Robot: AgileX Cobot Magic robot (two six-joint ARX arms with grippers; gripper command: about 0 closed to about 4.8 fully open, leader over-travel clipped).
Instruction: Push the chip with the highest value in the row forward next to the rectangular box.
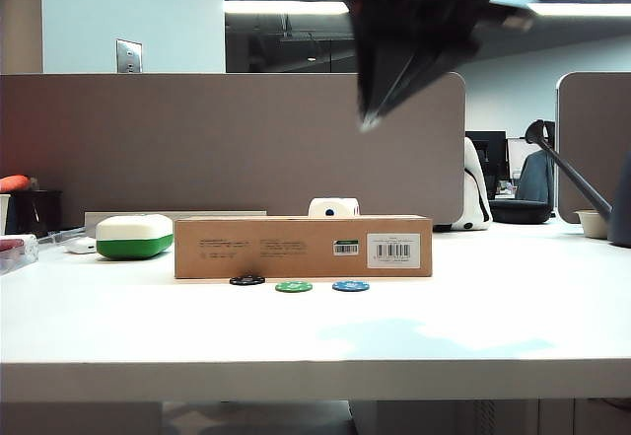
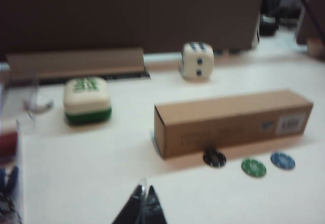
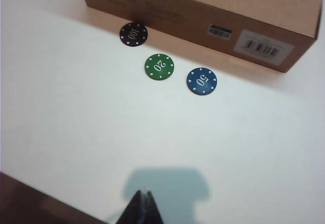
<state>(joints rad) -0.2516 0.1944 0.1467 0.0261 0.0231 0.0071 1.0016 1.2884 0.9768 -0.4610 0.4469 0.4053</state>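
Observation:
The black chip (image 3: 133, 33), marked 100, lies right at the foot of the rectangular box (image 3: 203, 10), ahead of the others. The green 20 chip (image 3: 159, 66) and the blue 50 chip (image 3: 201, 81) of the row lie a little further from the box. The exterior view shows the black chip (image 1: 246, 279), the green chip (image 1: 293, 286) and the blue chip (image 1: 350, 285) before the brown box (image 1: 303, 247). My right gripper (image 3: 143, 193) is shut and empty, raised high over the table (image 1: 370, 119). My left gripper (image 2: 144, 191) is shut and empty too, left of the black chip (image 2: 214, 158).
A green-and-white case (image 1: 134, 236) stands left of the box. A white die (image 1: 333, 207) sits behind it. A grey partition (image 1: 197, 139) closes the back of the table. Small items crowd the far left edge (image 1: 15, 248).

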